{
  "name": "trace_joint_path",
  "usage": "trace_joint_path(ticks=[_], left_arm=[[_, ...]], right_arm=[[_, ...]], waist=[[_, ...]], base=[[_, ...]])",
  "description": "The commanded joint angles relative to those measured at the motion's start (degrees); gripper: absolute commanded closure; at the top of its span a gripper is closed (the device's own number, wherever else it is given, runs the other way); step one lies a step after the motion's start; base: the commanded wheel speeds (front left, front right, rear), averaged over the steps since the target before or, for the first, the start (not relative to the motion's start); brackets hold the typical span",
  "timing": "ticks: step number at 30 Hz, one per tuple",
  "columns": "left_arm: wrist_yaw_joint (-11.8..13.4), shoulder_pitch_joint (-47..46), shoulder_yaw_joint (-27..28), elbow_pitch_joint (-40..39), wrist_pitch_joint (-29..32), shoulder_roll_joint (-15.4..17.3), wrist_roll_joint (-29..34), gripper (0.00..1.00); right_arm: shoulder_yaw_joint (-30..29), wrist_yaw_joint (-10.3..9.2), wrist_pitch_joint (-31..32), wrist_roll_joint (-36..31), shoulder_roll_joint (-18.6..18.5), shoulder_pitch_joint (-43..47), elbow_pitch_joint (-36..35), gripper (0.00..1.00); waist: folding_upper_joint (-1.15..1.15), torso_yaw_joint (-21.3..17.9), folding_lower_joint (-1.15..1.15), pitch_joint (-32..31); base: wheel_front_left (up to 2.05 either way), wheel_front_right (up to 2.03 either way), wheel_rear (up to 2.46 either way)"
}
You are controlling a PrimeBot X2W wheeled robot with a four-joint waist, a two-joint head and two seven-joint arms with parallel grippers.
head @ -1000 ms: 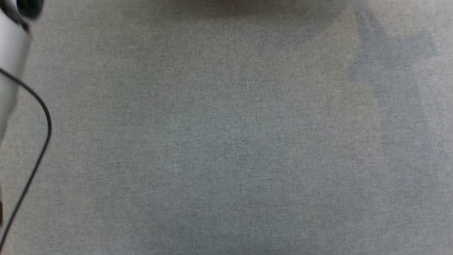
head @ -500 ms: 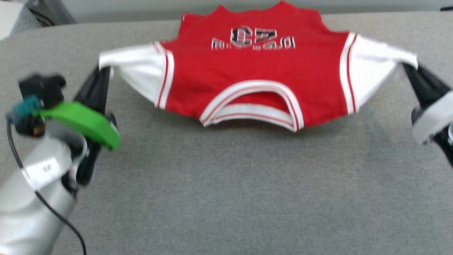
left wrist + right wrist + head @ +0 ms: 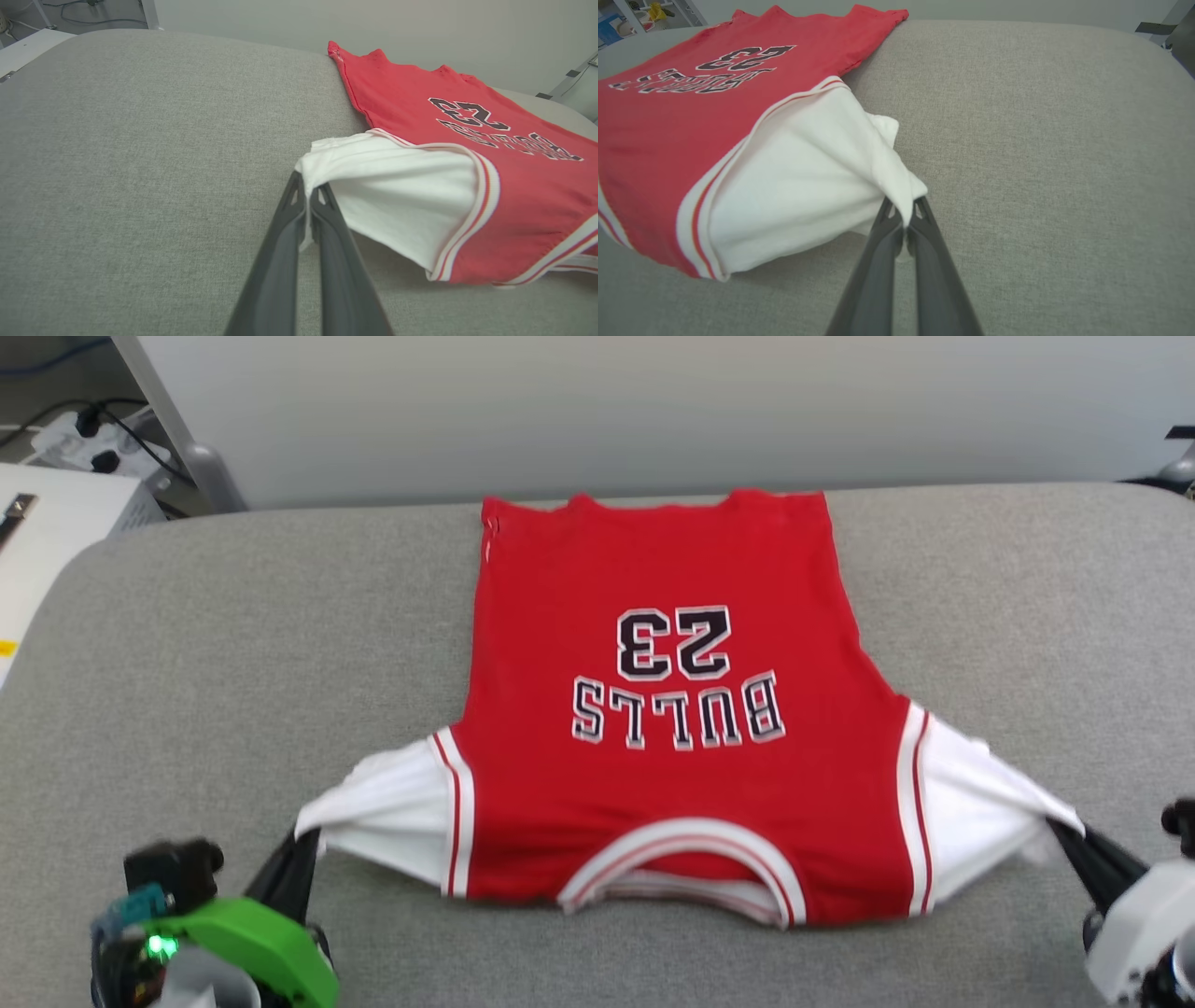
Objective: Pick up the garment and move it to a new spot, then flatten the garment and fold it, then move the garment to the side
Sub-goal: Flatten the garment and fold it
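Note:
The garment, a red jersey T-shirt with white sleeves and a black "BULLS 23" print facing up, lies stretched on the grey table, collar toward me and hem at the far edge. My left gripper is shut on the tip of the left white sleeve, seen pinched in the left wrist view at the gripper. My right gripper is shut on the other sleeve tip, pinched between its fingertips at the gripper. Both sleeves are pulled outward, lifted slightly off the cloth surface.
The grey padded table has rounded far corners, and the shirt's hem reaches its back edge. A white unit with cables stands beyond the far left corner. A pale wall runs behind. Bare cloth lies to either side of the shirt.
The head camera has swung up from bare cloth to the whole table. The shirt's body now lies flat with the print in full view, and both grippers sit nearer me.

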Motion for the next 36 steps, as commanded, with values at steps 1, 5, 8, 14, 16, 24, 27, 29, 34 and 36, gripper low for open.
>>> trace_joint_path(ticks=[1, 5, 8, 14, 16, 24, 27, 29, 34, 36], left_arm=[[0.6, 2.4, 0.2, 0.2, -0.3, -0.1, -0.9, 1.00], [1.9, 7.4, -0.5, 0.9, -0.3, -0.9, -1.5, 1.00], [2.2, 9.1, -1.0, 1.8, -0.3, -1.5, -1.6, 1.00], [2.2, 10.2, -1.3, 3.1, -0.3, -2.7, -0.8, 1.00], [1.9, 9.6, -1.3, 3.4, -0.3, -3.2, -0.5, 1.00], [0.9, 7.2, -1.8, 3.4, -0.3, -4.2, 2.0, 1.00], [1.0, 6.6, -1.6, 2.6, -0.3, -4.6, 2.9, 1.00], [1.3, 6.2, -1.6, 1.5, -0.3, -4.7, 3.8, 1.00], [2.5, 5.1, -1.1, -2.2, -0.3, -4.8, 6.1, 1.00], [2.9, 4.3, -1.1, -3.7, -0.3, -4.8, 7.1, 1.00]], right_arm=[[-1.4, -0.05, 0.4, 0.1, 0.2, 2.9, -0.2, 1.00], [-6.1, -0.05, 3.2, -1.4, 1.9, 12.3, -1.4, 1.00], [-7.9, -0.05, 5.4, -2.4, 2.4, 15.7, -2.0, 1.00], [-10.4, -0.05, 9.4, -3.5, 4.4, 19.0, -2.9, 1.00], [-11.1, -0.05, 10.2, -4.3, 5.1, 18.9, -3.2, 1.00], [-12.9, -0.05, 11.5, -7.4, 7.1, 15.0, -5.5, 0.00], [-14.0, -0.05, 11.7, -7.9, 6.6, 13.2, -7.7, 0.00], [-15.9, -0.05, 11.5, -8.0, 5.9, 11.2, -9.9, 0.00], [-21.1, -0.05, 12.3, -8.6, 3.0, 3.4, -14.8, 0.00], [-22.2, -0.05, 13.9, -8.9, 1.6, -0.5, -16.6, 0.00]], waist=[[0.00, 0.4, 0.01, -2.0], [0.00, 0.7, 0.01, -2.6], [0.00, 0.8, 0.01, -2.5], [0.00, 1.0, 0.01, -1.6], [0.00, 1.1, 0.01, -1.3], [0.00, 1.3, 0.01, -0.9], [0.00, 1.5, 0.01, -0.7], [0.00, 1.8, 0.01, -0.3], [0.00, 2.9, 0.01, 2.1], [0.00, 3.7, 0.01, 3.9]], base=[[0.00, 0.00, 0.00], [0.00, 0.00, 0.00], [0.00, 0.00, 0.00], [0.00, 0.00, 0.00], [0.00, 0.00, 0.00], [0.00, 0.00, 0.00], [0.00, 0.00, 0.00], [0.00, 0.00, 0.00], [0.00, 0.00, 0.00], [0.00, 0.00, 0.00]])
